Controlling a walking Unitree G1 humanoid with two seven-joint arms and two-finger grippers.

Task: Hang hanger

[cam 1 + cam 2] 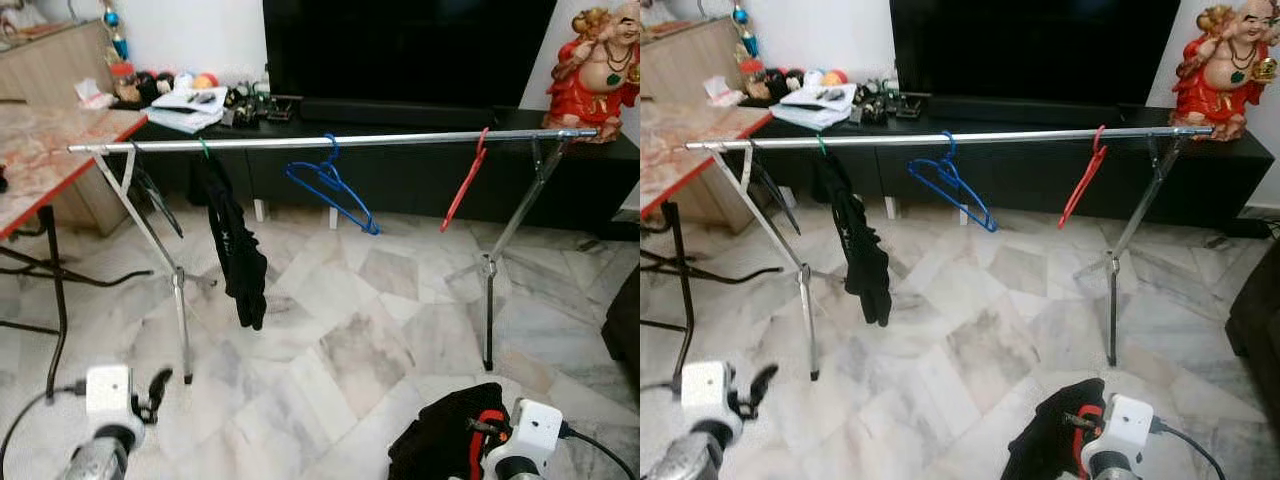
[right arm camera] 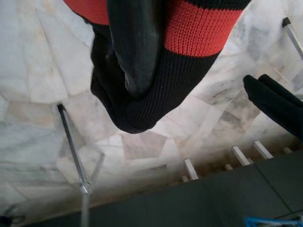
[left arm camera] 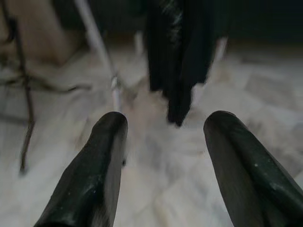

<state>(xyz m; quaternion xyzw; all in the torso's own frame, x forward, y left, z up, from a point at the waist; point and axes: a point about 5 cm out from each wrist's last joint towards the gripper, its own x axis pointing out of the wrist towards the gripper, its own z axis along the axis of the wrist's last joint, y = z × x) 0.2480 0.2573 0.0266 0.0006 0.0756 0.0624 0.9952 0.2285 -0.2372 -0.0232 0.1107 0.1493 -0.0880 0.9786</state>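
We see a marble-patterned floor (image 1: pixel 380 330) of pale, veined slabs, and across it a thin shiny metal rail (image 1: pixel 330 141) on crossed folding legs. Behind it a low black cabinet (image 1: pixel 420 170) carries a dark screen (image 1: pixel 400 50), cut off at the top edge. A glossy red and gold statue (image 1: pixel 597 70) sits on the cabinet's right end. At the left a counter (image 1: pixel 40 160) with a reddish marbled top is cut off by the frame.

On the rail hang a limp black garment (image 1: pixel 235 250), a blue wire-like hanger (image 1: pixel 335 190) tilted askew, and a red hanger (image 1: pixel 466 180) seen edge-on.

The right gripper (image 2: pixel 142 71) is low at the bottom edge, its fingers closed on a black knitted cloth with a red stripe (image 2: pixel 189 28). One finger (image 2: pixel 135 42) presses into the ribbed knit.

The left gripper (image 3: pixel 165 142) hangs low at the left, its smooth black fingers (image 3: pixel 99 175) spread apart, holding nothing; that view is blurred.
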